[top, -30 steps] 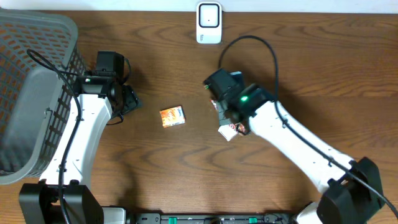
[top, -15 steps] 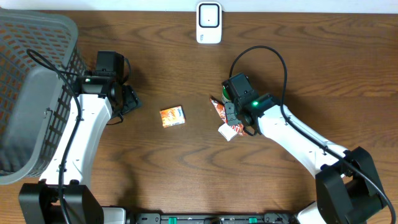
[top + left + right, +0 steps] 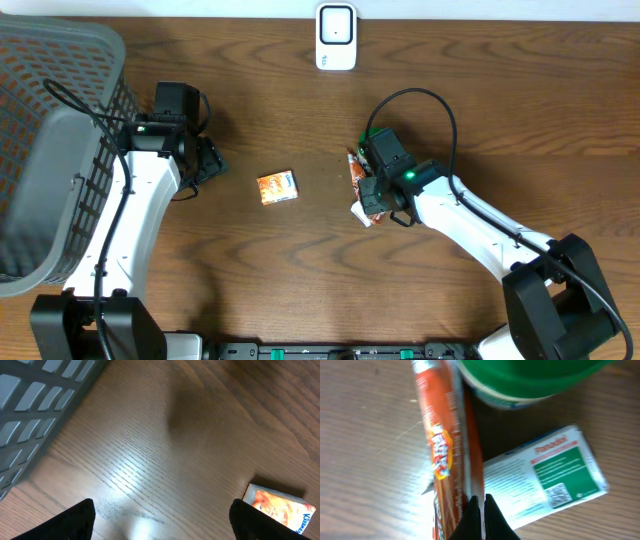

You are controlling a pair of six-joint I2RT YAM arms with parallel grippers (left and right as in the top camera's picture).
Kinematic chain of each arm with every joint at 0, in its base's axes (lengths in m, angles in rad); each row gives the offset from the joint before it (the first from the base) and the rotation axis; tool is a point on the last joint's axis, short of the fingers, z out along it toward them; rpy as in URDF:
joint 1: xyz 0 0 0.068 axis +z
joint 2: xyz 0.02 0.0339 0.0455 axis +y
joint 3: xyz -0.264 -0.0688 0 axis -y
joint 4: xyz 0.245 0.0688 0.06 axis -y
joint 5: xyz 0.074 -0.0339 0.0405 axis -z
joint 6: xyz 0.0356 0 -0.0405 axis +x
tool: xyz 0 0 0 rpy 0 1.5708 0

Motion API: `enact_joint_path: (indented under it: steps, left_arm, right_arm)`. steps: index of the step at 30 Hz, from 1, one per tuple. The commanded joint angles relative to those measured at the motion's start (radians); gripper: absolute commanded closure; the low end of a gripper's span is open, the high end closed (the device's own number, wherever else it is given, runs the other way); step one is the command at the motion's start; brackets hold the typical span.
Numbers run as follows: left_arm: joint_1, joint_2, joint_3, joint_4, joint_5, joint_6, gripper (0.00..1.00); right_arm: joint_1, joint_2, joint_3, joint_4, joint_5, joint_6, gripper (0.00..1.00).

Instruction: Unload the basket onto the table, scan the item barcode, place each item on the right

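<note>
On the wood table (image 3: 300, 290), the packet (image 3: 442, 455) is pushed edge-on by the shut right gripper (image 3: 480, 507), well apart from the scanner (image 3: 336, 37). Such a push may make it twist or slip, spoiling the scan. Left gripper (image 3: 160, 522) gapes, empty.

Mock shop checkout, wooden table (image 3: 300, 290), grey shopping basket (image 3: 40, 150), white barcode scanner (image 3: 336, 37), orange snack packet (image 3: 440, 450)

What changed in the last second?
Right gripper, shut against the orange-red packet, moved down and a little away from the scanner, pushing the packet. Nothing was gripped or released. Left gripper, open, the orange box and the white sachet stayed put.
</note>
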Motion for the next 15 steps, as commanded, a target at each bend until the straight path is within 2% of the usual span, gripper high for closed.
enact_joint_path:
  steps: [1,10,15]
  left_arm:
    - [0.003,0.000,-0.009,-0.001,-0.016,0.005,0.14]
    - [0.003,0.000,-0.009,-0.001,-0.016,0.005,0.14]
    - [0.003,0.000,-0.009,-0.001,-0.016,0.005,0.14]
  right_arm:
    - [0.013,0.003,-0.001,0.006,-0.070,-0.035,0.99]
    - [0.035,0.003,-0.001,0.113,-0.258,-0.061,0.99]
    - [0.054,0.003,-0.001,0.124,-0.271,-0.068,0.96]
